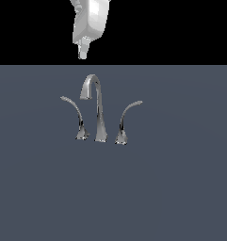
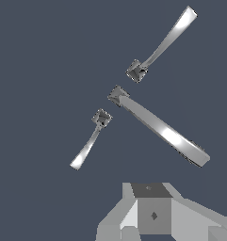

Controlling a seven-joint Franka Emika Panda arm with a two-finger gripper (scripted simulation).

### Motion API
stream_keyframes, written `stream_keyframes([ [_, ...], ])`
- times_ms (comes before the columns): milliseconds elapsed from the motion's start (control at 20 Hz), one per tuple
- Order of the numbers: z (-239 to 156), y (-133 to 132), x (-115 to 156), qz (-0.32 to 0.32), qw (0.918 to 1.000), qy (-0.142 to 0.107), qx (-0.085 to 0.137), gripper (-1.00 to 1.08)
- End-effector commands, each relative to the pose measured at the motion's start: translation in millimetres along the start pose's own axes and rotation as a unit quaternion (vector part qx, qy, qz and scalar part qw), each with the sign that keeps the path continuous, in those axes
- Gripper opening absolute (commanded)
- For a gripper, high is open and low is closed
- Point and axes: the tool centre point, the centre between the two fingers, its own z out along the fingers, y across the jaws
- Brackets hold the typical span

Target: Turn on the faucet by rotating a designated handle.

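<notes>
The chrome faucet (image 1: 100, 113) stands in mid-scene, its tall hooked spout (image 2: 157, 126) between two slim levers. The handle (image 1: 73, 113) is the lever on the exterior view's left, with its tip sweeping out leftward. From above it shows as the lever (image 2: 89, 143) nearer my hand. The mirror-image lever (image 1: 126, 117) sweeps to the right. My gripper (image 1: 83, 52) hangs high above the faucet, slightly left of the spout and touching nothing. Only part of the gripper (image 2: 152, 221) shows in the wrist view. I cannot tell how wide the fingers stand.
The faucet sits on a flat dark grey-blue surface (image 1: 181, 188) that fills the lower part of the exterior view. Nothing else stands on it.
</notes>
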Motion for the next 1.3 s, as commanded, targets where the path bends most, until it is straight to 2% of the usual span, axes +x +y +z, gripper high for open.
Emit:
stream_keyframes([
  [0,14.4,-13.2,1.6,0.035,0.9994,0.006,0.0,-1.0],
  [400,60.2,-51.2,5.7,0.14,0.9895,0.035,0.003,-1.0],
  [850,108.3,-87.9,7.3,0.244,0.9665,0.078,0.02,-1.0],
  [1250,133.7,-107.1,6.3,0.296,0.9487,0.105,0.037,-1.0],
])
